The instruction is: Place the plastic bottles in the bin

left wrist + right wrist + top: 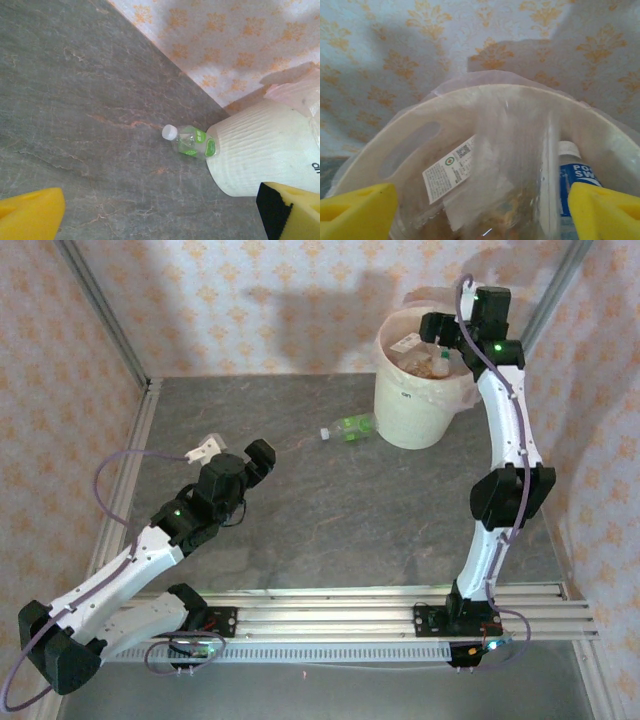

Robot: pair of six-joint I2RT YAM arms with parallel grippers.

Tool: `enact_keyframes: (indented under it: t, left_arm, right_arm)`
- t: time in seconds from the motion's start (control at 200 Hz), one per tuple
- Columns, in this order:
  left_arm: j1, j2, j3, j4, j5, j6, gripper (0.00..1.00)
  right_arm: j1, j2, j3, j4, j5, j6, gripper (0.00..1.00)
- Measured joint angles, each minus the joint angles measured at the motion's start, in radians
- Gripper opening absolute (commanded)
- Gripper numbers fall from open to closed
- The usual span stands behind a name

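From above, I see the bin (418,412) at the far right of the table (300,530). The right gripper (441,332) hangs over its mouth, and bottles show inside. One green-labelled bottle (350,428) lies on its side just left of the bin's base. The left gripper (236,454) sits well apart from it, fingers spread.

On the left wrist camera, the left gripper's (162,216) yellow pads (30,216) stand wide apart with nothing between them. The bottle (190,141) points its white cap away from the bin (260,150). I cannot tell if its base touches the wall. My worry is that a finger could strike the wall, or nudge the round bottle so it rolls.

On the right wrist camera, the right gripper (480,212) is spread over the bin's rim (485,94), clamping nothing. A blue-labelled bottle (576,176) stands inside. The loose liner (510,145) could snag a finger.
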Motion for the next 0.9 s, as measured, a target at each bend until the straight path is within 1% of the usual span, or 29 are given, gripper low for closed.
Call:
enact_keyframes:
  t: [0.06,0.19,0.325,0.42,0.525,0.651,0.756,0.821,0.901]
  left_arm:
    - [0.0,0.003,0.0,0.0,-0.001,0.0,1.0]
    - [0.0,0.019,0.0,0.008,0.0,0.0,1.0]
    - [0.008,0.042,0.0,0.021,0.002,0.0,1.0]
    - [0.012,0.062,0.001,0.026,0.009,0.0,1.0]
    - [0.013,0.084,0.002,0.031,0.022,0.0,1.0]
    - [0.013,0.101,0.003,0.039,0.034,0.0,1.0]
    - [0.013,0.106,0.003,0.041,0.048,0.0,1.0]
    - [0.013,0.107,0.003,0.042,0.052,0.0,1.0]
    - [0.015,0.107,0.003,0.042,0.053,0.0,1.0]
  right_arm:
    - [0.002,0.0,0.006,-0.013,0.034,0.01,0.95]
    - [0.001,-0.001,0.015,-0.015,0.08,0.028,0.96]
    - [0.001,-0.014,0.014,-0.012,0.094,0.067,0.97]
    - [0.002,-0.054,-0.014,0.008,0.05,0.094,1.0]
    - [0.011,-0.148,-0.116,0.064,-0.025,0.12,0.99]
    - [0.056,-0.268,-0.264,0.155,-0.085,0.153,0.99]
    - [0.106,-0.293,-0.302,0.175,-0.18,0.143,0.99]
    - [0.149,-0.29,-0.302,0.157,-0.187,0.106,0.99]
    - [0.196,-0.288,-0.306,0.137,-0.155,0.071,0.99]
